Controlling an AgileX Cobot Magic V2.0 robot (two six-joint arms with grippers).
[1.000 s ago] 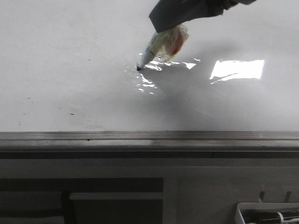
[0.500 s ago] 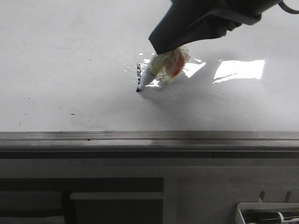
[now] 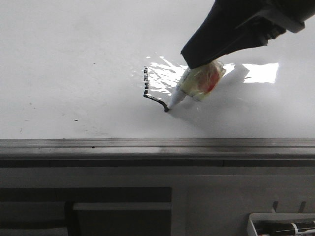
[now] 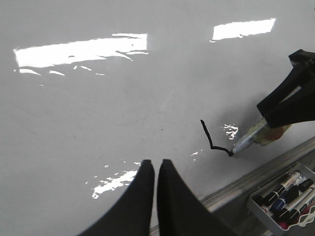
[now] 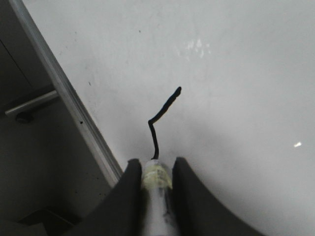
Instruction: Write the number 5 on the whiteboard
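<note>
Since the earlier picture, the marker (image 3: 183, 91) has slid down and toward the right side of the whiteboard (image 3: 74, 59), and the black line has grown. So far the number 5 (image 3: 149, 91) is only an upright stroke and a short bend. The marker tip touches the end of that bend. The right gripper (image 5: 156, 169) squeezes the marker tightly. The line ends near the grey edge rail (image 3: 147, 143), with lots of bare white board beyond. The left gripper (image 4: 154, 169) is pressed closed, holding nothing.
</note>
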